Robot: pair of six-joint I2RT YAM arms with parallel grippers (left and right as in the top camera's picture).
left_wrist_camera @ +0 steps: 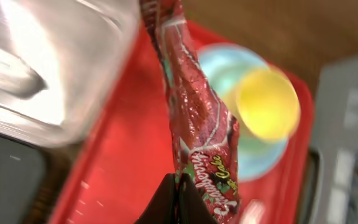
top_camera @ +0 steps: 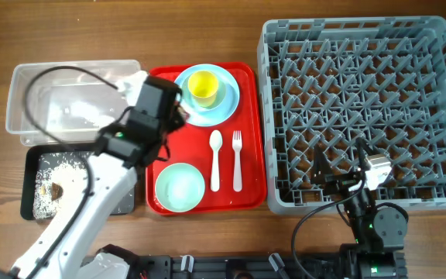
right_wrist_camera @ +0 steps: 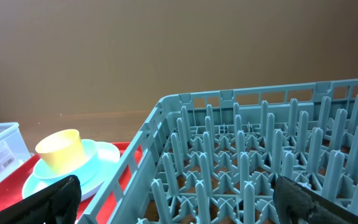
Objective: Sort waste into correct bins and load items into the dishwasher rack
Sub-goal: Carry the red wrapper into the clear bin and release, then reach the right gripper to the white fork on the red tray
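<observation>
My left gripper point(left_wrist_camera: 176, 194) is shut on the red-and-clear wrapper point(left_wrist_camera: 197, 118), which hangs over the left part of the red tray point(left_wrist_camera: 123, 162), beside the clear tub point(left_wrist_camera: 48, 62). In the overhead view this gripper point(top_camera: 165, 110) covers the wrapper. The black tray point(top_camera: 33, 167) holds food scraps point(top_camera: 53, 186). The yellow cup point(top_camera: 203, 87) sits on the pale blue plate point(top_camera: 227, 99). The mint-green bowl point(top_camera: 180, 187), white spoon point(top_camera: 215, 159) and fork point(top_camera: 237, 159) lie on the red tray. My right gripper point(right_wrist_camera: 179, 205) is open and empty over the front edge of the dishwasher rack point(top_camera: 362, 108).
The red tray point(top_camera: 246, 139) lies between the clear tub point(top_camera: 45, 101) and the rack. The black tray sits in front of the tub. The rack's upright pegs point(right_wrist_camera: 241, 155) fill the space under my right gripper. A white patch point(top_camera: 91, 116) shows in the tub.
</observation>
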